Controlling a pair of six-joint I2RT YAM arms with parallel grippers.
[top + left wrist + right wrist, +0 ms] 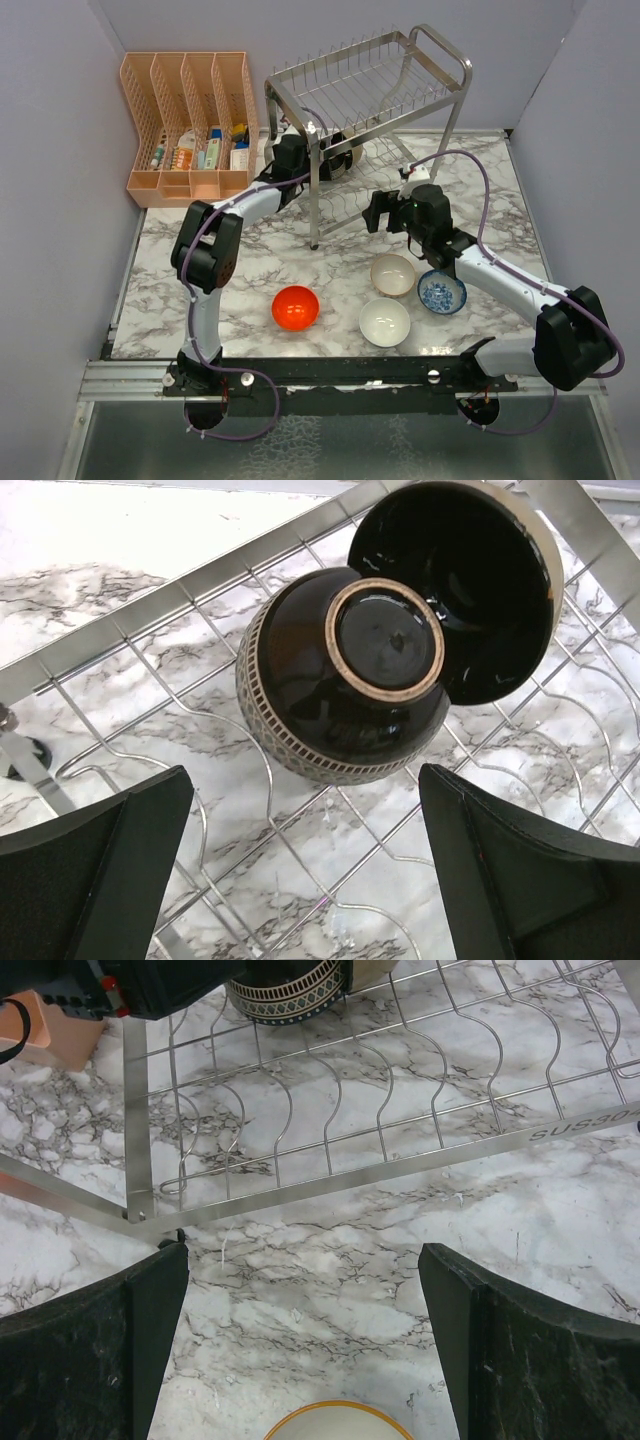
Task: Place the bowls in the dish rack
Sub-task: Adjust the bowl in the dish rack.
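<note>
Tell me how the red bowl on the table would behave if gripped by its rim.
The red bowl looks glazed and shiny, so it is probably slippery in the jaws. It seems rigid and likely breakable if dropped on the marble table. Standing upright, it should slide rather than roll when pushed.

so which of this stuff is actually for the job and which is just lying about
Job: dish rack, red bowl, beige bowl, white bowl, blue-patterned bowl, dark patterned bowl, dark-glazed bowl behind it (both in rack).
Lying about: peach organiser, bottles and packets in it.
</note>
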